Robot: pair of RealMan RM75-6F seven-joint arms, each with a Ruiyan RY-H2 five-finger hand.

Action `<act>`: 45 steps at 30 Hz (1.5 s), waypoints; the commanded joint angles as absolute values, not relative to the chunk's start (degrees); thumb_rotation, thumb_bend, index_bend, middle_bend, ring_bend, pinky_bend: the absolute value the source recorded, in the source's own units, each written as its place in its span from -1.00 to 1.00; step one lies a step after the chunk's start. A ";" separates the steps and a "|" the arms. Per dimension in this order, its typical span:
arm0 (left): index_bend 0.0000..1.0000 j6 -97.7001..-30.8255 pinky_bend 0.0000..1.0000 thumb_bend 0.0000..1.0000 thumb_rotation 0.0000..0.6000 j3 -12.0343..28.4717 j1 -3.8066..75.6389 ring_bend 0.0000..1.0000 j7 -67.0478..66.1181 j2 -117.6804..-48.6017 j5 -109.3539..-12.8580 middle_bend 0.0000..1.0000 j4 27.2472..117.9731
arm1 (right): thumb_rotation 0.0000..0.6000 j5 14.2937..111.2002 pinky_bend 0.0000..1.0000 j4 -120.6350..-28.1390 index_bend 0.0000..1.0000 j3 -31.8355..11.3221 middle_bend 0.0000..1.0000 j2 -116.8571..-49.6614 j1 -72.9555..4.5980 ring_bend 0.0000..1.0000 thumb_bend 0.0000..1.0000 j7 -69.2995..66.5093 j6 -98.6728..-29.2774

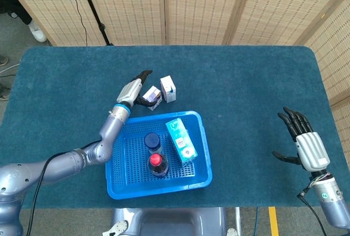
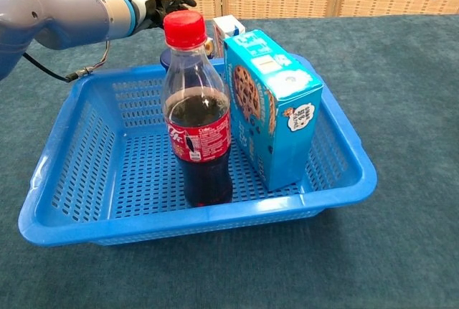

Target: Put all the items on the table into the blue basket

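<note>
Two small white-and-purple cartons stand just behind the blue basket point(image 1: 155, 118): one point(image 1: 153, 96) on the left, the other point(image 1: 168, 88) on the right. My left hand point(image 1: 133, 89) is at the left carton with fingers spread, thumb below it and fingers above; whether it grips is unclear. In the chest view this hand point(image 2: 154, 1) shows behind the bottle cap. The basket point(image 2: 179, 224) holds a cola bottle point(image 1: 157, 165), a dark-lidded jar point(image 1: 152, 140) and a teal cookie box point(image 1: 180, 139). My right hand point(image 1: 305, 145) hovers open at the table's right, holding nothing.
The dark teal table point(image 1: 246, 93) runs wide to the left, right and back of the basket. Woven folding screens point(image 1: 197, 6) stand behind its far edge. In the chest view the cola bottle point(image 2: 197, 122) and cookie box point(image 2: 272, 105) hide most of the cartons; one carton top point(image 2: 229, 25) shows.
</note>
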State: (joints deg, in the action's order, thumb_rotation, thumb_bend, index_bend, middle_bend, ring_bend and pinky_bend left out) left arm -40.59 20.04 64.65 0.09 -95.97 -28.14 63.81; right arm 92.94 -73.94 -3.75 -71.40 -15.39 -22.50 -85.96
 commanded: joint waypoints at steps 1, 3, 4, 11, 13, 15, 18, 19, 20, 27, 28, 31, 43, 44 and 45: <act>-1.00 -42.52 -1.00 -0.57 1.00 20.86 65.30 -1.00 -1.53 -97.97 -26.20 -1.00 61.98 | 1.00 92.88 -0.90 -73.81 -0.92 -3.78 -1.00 -71.38 -15.41 -1.00 -1.00 -22.67 -85.90; -1.00 -42.37 -1.00 -0.57 1.00 21.12 65.51 -1.00 -2.25 -98.80 -25.22 -1.00 61.09 | 1.00 92.94 -0.90 -73.77 -0.92 -3.80 -1.00 -71.36 -15.42 -1.00 -1.00 -22.76 -85.97; -1.00 -41.96 -1.00 -0.57 1.00 21.29 65.63 -1.00 -2.57 -99.30 -24.62 -1.00 60.57 | 1.00 93.00 -0.90 -73.82 -0.92 -3.80 -1.00 -71.35 -15.42 -1.00 -1.00 -22.79 -86.04; -1.00 -41.18 -1.00 -0.57 1.00 21.65 66.18 -1.00 -4.98 -102.46 -22.85 -1.00 56.10 | 1.00 92.90 -0.90 -74.05 -0.92 -3.89 -1.00 -71.11 -15.20 -1.00 -1.00 -23.11 -86.43; -1.00 -40.63 -1.00 -0.56 1.00 21.79 66.12 -1.00 -5.98 -102.91 -21.63 -1.00 55.05 | 1.00 92.85 -0.90 -74.04 -0.92 -3.94 -1.00 -71.05 -15.17 -1.00 -1.00 -23.22 -86.47; -1.00 -39.88 -1.00 -0.53 1.00 21.81 66.05 -1.00 -7.02 -103.06 -20.65 -1.00 54.29 | 1.00 92.84 -0.90 -74.07 -0.92 -3.96 -1.00 -71.00 -15.17 -1.00 -1.00 -23.42 -86.48; -1.00 -39.76 -0.90 -0.44 1.00 22.20 66.06 -0.99 -8.08 -103.34 -19.67 -1.00 53.51 | 1.00 92.94 -0.90 -74.05 -0.92 -3.88 -1.00 -70.97 -15.19 -1.00 -1.00 -23.47 -86.41; -1.00 -39.68 -0.84 -0.41 1.00 22.26 66.06 -0.96 -8.53 -103.43 -19.38 -1.00 53.32 | 1.00 93.00 -0.90 -74.09 -0.92 -3.82 -1.00 -70.96 -15.22 -1.00 -1.00 -23.55 -86.32; -0.99 -39.55 -0.72 -0.37 1.00 22.20 66.08 -0.89 -8.97 -103.45 -19.18 -0.98 53.23 | 1.00 93.04 -0.90 -74.11 -0.92 -3.79 -1.00 -70.96 -15.25 -1.00 -1.00 -23.54 -86.27; -0.24 -40.55 -0.17 0.09 1.00 23.22 66.42 -0.26 -11.27 -104.70 -18.22 -0.29 52.48 | 1.00 93.02 -0.90 -74.27 -0.91 -3.78 -1.00 -70.83 -15.23 -1.00 -1.00 -23.74 -86.22; -0.18 -40.75 -0.14 0.13 1.00 23.37 66.39 -0.23 -11.17 -104.84 -18.57 -0.24 52.45 | 1.00 93.00 -0.90 -74.26 -0.91 -3.77 -1.00 -70.83 -15.23 -1.00 -1.00 -23.74 -86.21; -0.06 -41.43 -0.10 0.28 1.00 23.95 66.09 -0.15 -10.85 -105.08 -19.91 -0.14 52.84 | 1.00 93.05 -0.90 -74.24 -0.91 -3.75 -1.00 -70.79 -15.25 -1.00 -1.00 -24.00 -86.17; -0.01 -48.58 -0.10 0.30 1.00 26.50 59.73 -0.13 -6.56 -95.94 -30.25 -0.11 67.40 | 1.00 93.82 -0.90 -74.64 -0.91 -3.39 -1.00 -70.83 -15.29 -1.00 -1.00 -23.73 -86.42; -0.01 -49.05 -0.10 0.30 1.00 26.46 58.99 -0.13 -6.44 -94.52 -31.25 -0.11 69.59 | 1.00 93.88 -0.90 -74.72 -0.91 -3.37 -1.00 -70.81 -15.28 -1.00 -1.00 -23.69 -86.45; -0.01 -49.35 -0.10 0.30 1.00 26.42 58.50 -0.13 -6.38 -93.56 -31.93 -0.11 71.06 | 1.00 93.92 -0.90 -74.76 -0.91 -3.34 -1.00 -70.79 -15.27 -1.00 -1.00 -23.68 -86.48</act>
